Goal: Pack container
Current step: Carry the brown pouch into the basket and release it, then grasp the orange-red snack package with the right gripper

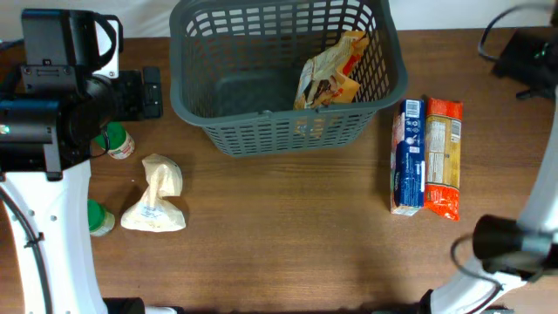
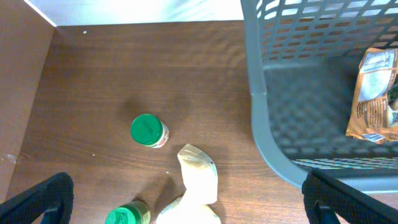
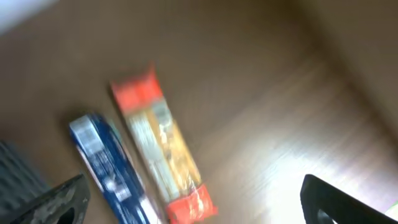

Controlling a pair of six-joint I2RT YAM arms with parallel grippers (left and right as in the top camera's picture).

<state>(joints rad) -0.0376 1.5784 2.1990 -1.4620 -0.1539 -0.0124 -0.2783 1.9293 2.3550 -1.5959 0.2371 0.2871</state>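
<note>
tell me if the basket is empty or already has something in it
Not empty. The container holds one crinkled tan snack bag, leaning against its right wall; the rest of its floor looks bare.

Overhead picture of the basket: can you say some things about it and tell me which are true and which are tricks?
1. A crinkly snack bag lies inside the grey basket. True.
2. The two green-lidded jars are in the basket. False: they sit on the table, to the left of the basket.
3. A blue package and an orange package lie side by side, to the right of the basket. True.
4. The left tool is gripping the white bag. False: the tool is open and holds nothing, and the bag lies on the table.
</note>
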